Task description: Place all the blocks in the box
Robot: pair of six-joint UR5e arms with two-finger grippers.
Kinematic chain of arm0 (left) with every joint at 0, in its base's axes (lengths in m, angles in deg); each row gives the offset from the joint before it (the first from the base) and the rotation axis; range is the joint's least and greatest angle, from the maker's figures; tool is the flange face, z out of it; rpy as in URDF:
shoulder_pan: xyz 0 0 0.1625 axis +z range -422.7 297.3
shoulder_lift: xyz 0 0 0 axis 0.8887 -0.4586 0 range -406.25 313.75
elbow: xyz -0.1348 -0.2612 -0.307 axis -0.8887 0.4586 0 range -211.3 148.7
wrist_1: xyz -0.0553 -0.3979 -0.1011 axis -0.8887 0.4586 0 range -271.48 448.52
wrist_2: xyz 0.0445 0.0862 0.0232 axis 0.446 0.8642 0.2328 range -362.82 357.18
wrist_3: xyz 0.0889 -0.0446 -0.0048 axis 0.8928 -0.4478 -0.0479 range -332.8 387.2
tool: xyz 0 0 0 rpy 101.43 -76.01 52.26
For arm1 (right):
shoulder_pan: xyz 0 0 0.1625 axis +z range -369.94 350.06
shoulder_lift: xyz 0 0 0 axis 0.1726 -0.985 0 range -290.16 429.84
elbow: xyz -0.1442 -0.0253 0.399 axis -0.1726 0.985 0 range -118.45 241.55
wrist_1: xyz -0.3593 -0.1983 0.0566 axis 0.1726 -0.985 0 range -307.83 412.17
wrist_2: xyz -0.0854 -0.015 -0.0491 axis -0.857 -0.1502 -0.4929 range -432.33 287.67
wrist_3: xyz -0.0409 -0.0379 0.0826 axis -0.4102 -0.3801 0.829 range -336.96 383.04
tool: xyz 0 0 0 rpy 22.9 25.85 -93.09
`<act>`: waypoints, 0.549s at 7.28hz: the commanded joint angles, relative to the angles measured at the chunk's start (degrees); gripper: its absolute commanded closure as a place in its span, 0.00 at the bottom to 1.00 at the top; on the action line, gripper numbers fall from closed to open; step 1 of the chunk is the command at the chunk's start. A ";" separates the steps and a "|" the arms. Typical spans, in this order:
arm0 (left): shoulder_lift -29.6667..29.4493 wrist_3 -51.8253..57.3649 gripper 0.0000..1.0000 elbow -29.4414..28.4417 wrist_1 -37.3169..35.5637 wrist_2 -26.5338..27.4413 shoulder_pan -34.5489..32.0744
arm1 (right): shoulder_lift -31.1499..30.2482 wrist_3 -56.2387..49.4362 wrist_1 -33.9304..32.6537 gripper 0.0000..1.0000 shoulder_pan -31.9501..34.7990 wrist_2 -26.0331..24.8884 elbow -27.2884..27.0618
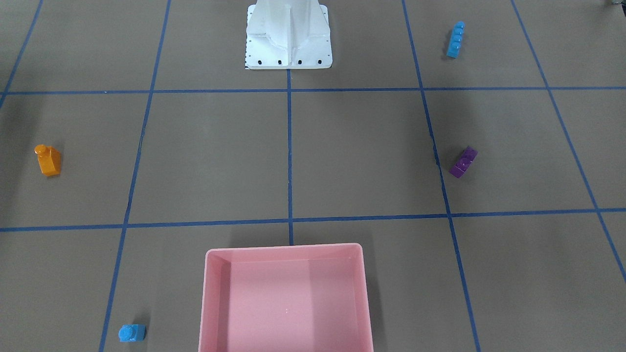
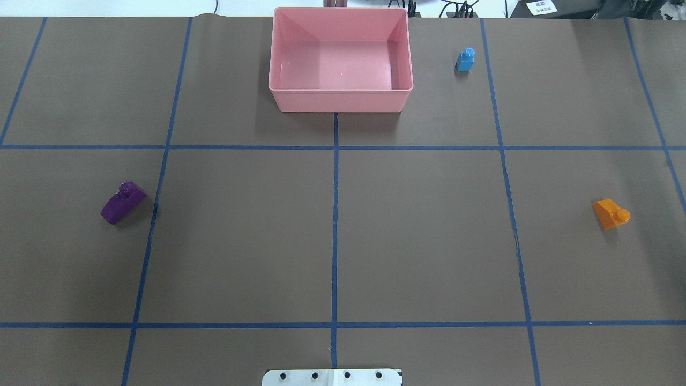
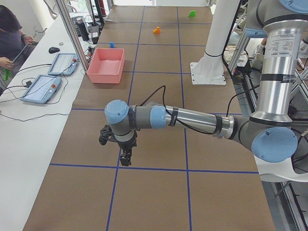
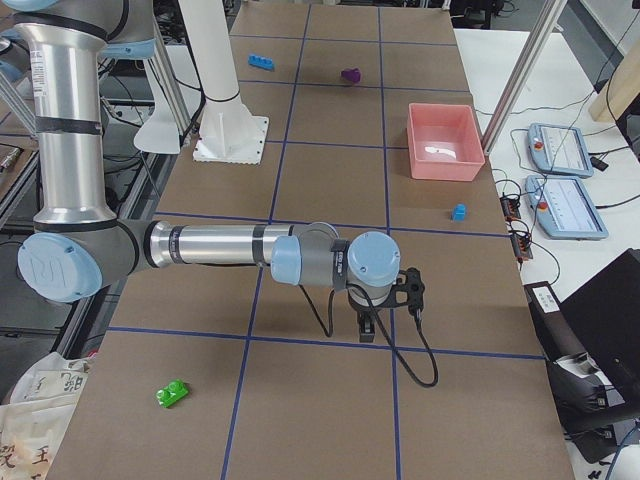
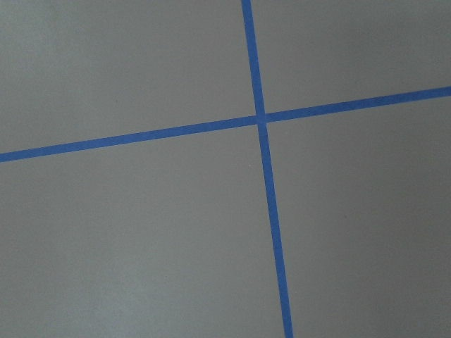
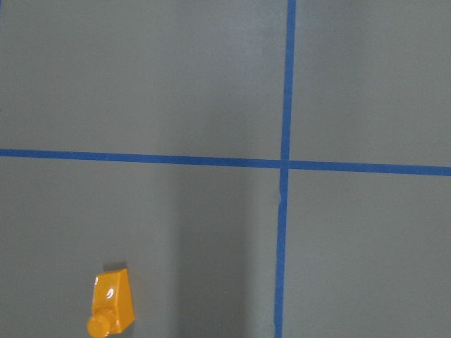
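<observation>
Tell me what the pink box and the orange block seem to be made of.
Pink box: likely moulded plastic, smooth, semi-glossy; soft sheen on its floor. Orange block: likely hard plastic, glossy; bright highlights on its stud.

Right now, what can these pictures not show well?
Left gripper and right gripper: only in the side views, small; jaws open or shut, cannot tell.
Green block: outside the overhead and front-facing views, tiny in the left view.
Long blue block: outside the overhead view.
Box: near end cut off by the front-facing view's bottom edge.
</observation>
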 commanded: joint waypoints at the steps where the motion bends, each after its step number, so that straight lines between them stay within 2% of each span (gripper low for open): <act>1: -1.28 0.12 0.00 2.71 -0.79 0.29 0.50 | 0.92 5.98 -0.29 0.00 -8.35 -0.08 -3.09; 2: -1.19 -0.14 0.00 1.76 -0.53 0.03 0.50 | 0.23 5.64 0.66 0.00 -11.08 -0.17 -3.44; 4: -0.84 -0.32 0.00 2.19 0.95 0.11 0.50 | -1.53 9.82 10.81 0.00 -15.29 -0.78 -3.35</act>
